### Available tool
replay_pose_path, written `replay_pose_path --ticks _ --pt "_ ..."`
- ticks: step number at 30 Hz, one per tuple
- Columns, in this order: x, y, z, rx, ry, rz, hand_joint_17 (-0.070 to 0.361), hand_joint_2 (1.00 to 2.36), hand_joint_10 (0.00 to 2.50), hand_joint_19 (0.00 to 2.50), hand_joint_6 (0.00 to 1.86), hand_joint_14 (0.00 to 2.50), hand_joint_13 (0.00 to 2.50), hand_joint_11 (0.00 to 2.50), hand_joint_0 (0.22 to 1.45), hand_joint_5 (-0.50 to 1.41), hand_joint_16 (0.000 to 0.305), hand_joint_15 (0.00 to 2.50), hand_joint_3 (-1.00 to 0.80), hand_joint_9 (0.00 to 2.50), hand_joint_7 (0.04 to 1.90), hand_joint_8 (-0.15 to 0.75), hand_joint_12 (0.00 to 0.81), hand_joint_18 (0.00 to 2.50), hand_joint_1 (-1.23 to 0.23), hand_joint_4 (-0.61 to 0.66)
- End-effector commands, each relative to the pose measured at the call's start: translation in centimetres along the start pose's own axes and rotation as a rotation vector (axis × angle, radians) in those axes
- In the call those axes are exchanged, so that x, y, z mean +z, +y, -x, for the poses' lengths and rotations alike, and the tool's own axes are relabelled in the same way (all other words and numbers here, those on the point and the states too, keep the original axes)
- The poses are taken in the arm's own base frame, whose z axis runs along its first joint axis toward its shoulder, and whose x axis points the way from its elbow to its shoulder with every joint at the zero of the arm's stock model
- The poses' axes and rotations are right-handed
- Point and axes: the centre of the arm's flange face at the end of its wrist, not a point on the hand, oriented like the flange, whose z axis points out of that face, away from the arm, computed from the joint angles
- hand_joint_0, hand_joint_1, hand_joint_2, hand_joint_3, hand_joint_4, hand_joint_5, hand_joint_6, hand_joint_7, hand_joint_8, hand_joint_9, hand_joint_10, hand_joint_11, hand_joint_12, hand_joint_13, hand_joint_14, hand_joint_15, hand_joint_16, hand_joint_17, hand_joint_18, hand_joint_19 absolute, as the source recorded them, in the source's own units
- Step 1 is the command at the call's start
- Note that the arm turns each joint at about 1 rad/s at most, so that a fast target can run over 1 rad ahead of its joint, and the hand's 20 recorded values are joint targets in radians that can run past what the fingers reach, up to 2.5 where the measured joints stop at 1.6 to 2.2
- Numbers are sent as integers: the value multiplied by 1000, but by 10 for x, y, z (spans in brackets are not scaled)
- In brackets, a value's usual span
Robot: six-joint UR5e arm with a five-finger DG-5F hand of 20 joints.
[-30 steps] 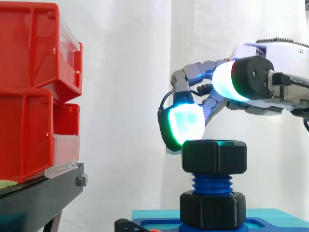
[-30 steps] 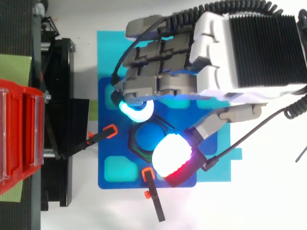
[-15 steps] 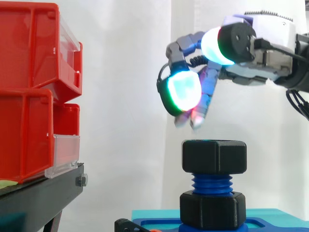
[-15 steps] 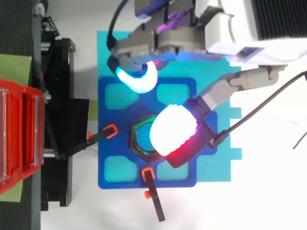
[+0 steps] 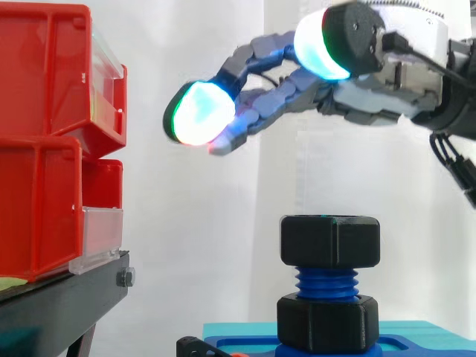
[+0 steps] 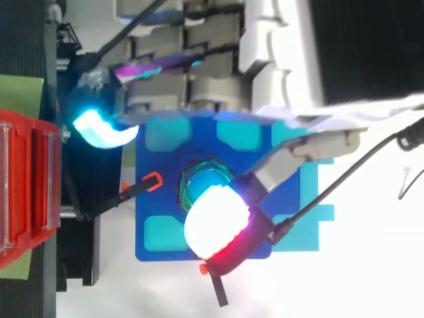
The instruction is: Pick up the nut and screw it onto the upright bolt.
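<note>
Creased white curtain (image 5: pixel 193 223) (evenly lit), red bins (image 5: pixel 44 89) on black stand (image 5: pixel 59 305)

The grey-and-white robot hand (image 5: pixel 375 93) is held high in the side view, brought in from the right edge with its palm turned downward. Its grey segmented fingers (image 5: pixel 260 108) are stretched nearly straight toward the left and sloped slightly down, and a cyan-green glowing pad (image 5: pixel 195 113) is shown at their end. The thumb (image 6: pixel 291 162) is set well apart from them, its white pad edged in red (image 6: pixel 215 224) in the top view, so the hand is seen spread and relaxed.
</note>
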Motion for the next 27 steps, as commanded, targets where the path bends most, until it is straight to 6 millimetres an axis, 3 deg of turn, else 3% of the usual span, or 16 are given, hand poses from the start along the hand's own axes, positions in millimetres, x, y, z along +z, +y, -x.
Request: replay_pose_path --ticks 1,9,27 --pt "3 5 -16 25 14 -9 51 1000 0 0 501 0 477 0 496 -121 23 0 -500 720 598 187 206 186 -123 166" --pt "-8 19 -44 42 62 -24 52 1000 0 0 502 0 491 0 496 -102 23 0 -500 707 699 203 214 200 -107 187" --pt "-10 21 -47 34 77 -24 48 1000 0 0 504 0 580 0 505 -70 21 0 -500 752 1057 238 216 285 -119 242"
